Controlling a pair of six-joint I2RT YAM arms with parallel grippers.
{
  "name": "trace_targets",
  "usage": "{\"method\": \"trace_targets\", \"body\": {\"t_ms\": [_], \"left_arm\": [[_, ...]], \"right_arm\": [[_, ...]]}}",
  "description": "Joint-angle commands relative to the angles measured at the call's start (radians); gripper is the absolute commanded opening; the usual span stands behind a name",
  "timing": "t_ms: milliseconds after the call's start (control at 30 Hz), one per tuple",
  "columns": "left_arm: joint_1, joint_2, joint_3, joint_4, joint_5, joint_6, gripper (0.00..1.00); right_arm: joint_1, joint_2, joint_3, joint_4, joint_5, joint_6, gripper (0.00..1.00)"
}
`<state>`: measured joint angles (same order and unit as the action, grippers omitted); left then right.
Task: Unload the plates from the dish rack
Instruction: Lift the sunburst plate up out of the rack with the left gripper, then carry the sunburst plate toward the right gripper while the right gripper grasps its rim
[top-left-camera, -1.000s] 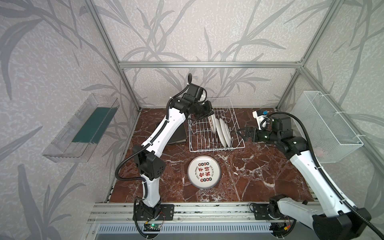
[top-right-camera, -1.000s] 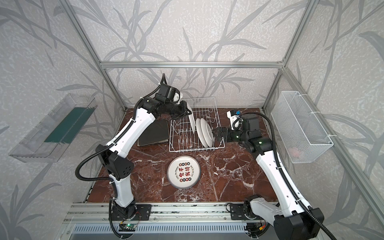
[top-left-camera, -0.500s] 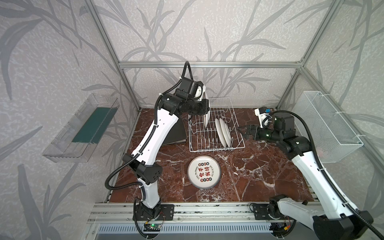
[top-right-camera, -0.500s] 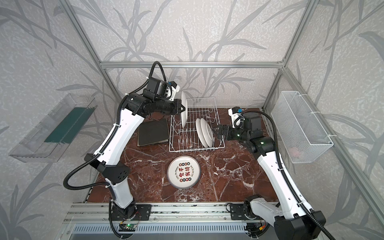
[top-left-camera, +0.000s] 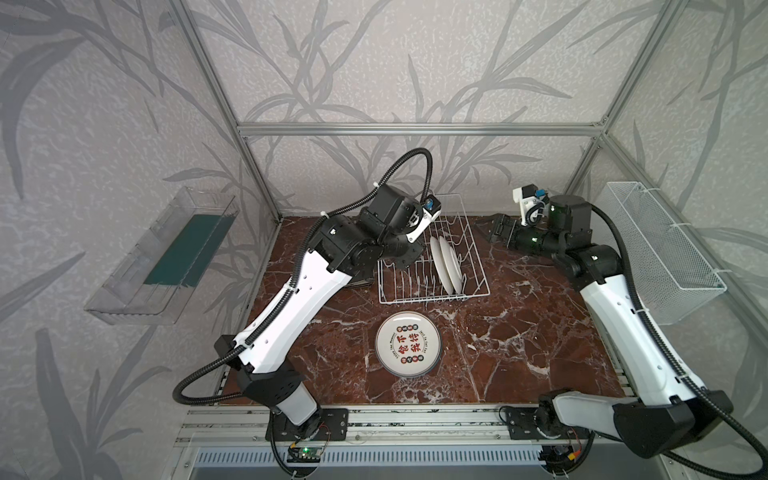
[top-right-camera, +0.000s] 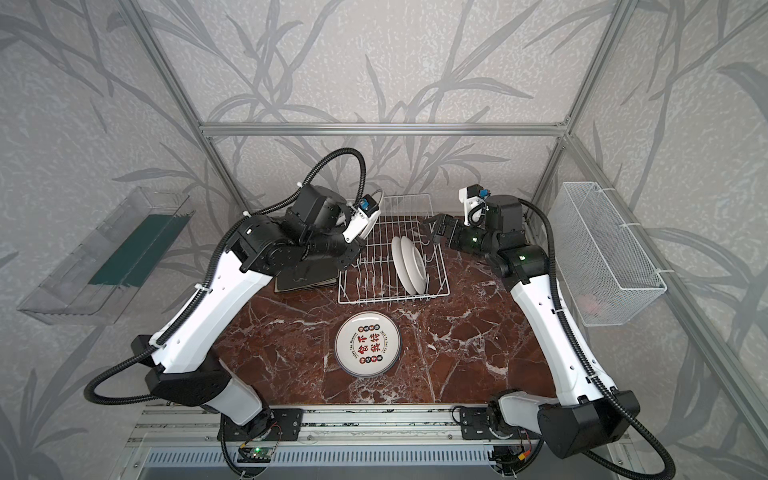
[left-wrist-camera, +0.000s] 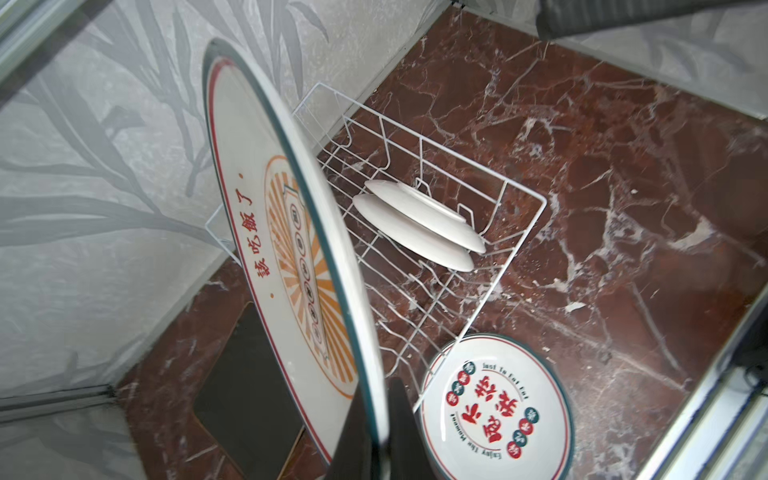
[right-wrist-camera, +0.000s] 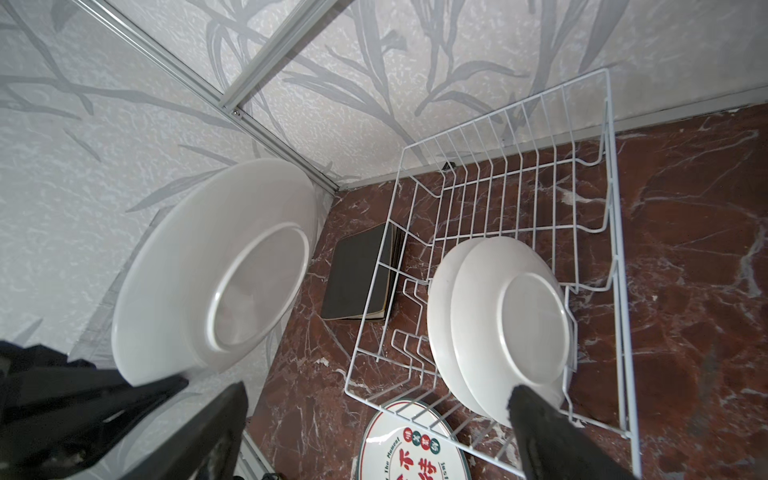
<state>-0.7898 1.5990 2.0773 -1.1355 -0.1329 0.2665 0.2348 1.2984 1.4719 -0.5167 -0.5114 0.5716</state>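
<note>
Two racked plates (right-wrist-camera: 498, 324) stand on edge just ahead of the spread right gripper (top-right-camera: 438, 230); left gripper (left-wrist-camera: 382, 432) clamps a third plate (left-wrist-camera: 249, 216)

The dark red marble tabletop (top-left-camera: 519, 332) carried a white wire dish rack (top-left-camera: 405, 280) near its back edge. Just in front of the rack, apart from the wire, a round white plate (top-left-camera: 408, 344) lay flat with its printed face up. A black-covered book lay flat just beside the rack, on the left arm's side.
</note>
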Motion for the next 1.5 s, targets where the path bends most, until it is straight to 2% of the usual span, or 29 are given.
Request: {"method": "trace_targets", "body": {"t_ms": [0, 67, 233, 433, 533, 700, 833, 933, 1100, 1167, 1267, 1333, 1367, 1400, 1433, 1467], "left_arm": [[-0.028, -0.05, -0.091, 0.104, -0.161, 0.253, 0.0], [-0.066, -0.095, -0.199, 0.184, -0.221, 0.364, 0.0], [-0.136, -0.167, -0.402, 0.361, -0.344, 0.57, 0.0], [-0.173, -0.206, -0.509, 0.489, -0.407, 0.705, 0.0], [-0.182, -0.22, -0.549, 0.549, -0.419, 0.75, 0.0], [-0.201, -0.23, -0.577, 0.557, -0.414, 0.783, 0.0], [-0.214, -0.255, -0.663, 0.644, -0.434, 0.823, 0.0], [-0.22, -0.249, -0.668, 0.628, -0.429, 0.807, 0.0], [-0.222, -0.248, -0.668, 0.637, -0.418, 0.791, 0.0], [-0.222, -0.247, -0.67, 0.644, -0.419, 0.789, 0.0], [-0.222, -0.248, -0.683, 0.667, -0.422, 0.779, 0.0], [-0.221, -0.254, -0.698, 0.673, -0.431, 0.764, 0.0], [-0.222, -0.262, -0.71, 0.679, -0.433, 0.755, 0.03], [-0.222, -0.27, -0.721, 0.687, -0.429, 0.743, 0.1], [-0.222, -0.28, -0.73, 0.694, -0.423, 0.732, 0.19], [-0.221, -0.288, -0.74, 0.707, -0.42, 0.719, 0.31]], "right_arm": [[0.015, 0.031, 0.06, 0.01, -0.023, 0.058, 0.96], [0.025, 0.052, 0.083, 0.01, -0.031, 0.104, 0.95], [0.062, 0.089, 0.114, 0.007, -0.041, 0.127, 0.89], [0.112, 0.132, 0.136, -0.043, -0.031, 0.118, 0.82], [0.131, 0.15, 0.136, -0.08, -0.018, 0.108, 0.75], [0.148, 0.163, 0.126, -0.111, 0.017, 0.091, 0.62], [0.158, 0.177, 0.112, -0.105, 0.021, 0.091, 0.54], [0.159, 0.188, 0.1, -0.091, 0.018, 0.101, 0.45], [0.161, 0.199, 0.102, -0.07, 0.016, 0.117, 0.18], [0.161, 0.2, 0.101, -0.067, 0.012, 0.12, 0.13], [0.161, 0.197, 0.091, -0.059, 0.005, 0.123, 0.01], [0.159, 0.187, 0.075, -0.041, 0.002, 0.131, 0.0], [0.159, 0.18, 0.067, -0.031, 0.002, 0.134, 0.0], [0.158, 0.174, 0.056, -0.015, 0.0, 0.139, 0.0], [0.156, 0.168, 0.045, 0.002, -0.006, 0.148, 0.0], [0.152, 0.162, 0.031, 0.024, -0.012, 0.163, 0.0]]}}
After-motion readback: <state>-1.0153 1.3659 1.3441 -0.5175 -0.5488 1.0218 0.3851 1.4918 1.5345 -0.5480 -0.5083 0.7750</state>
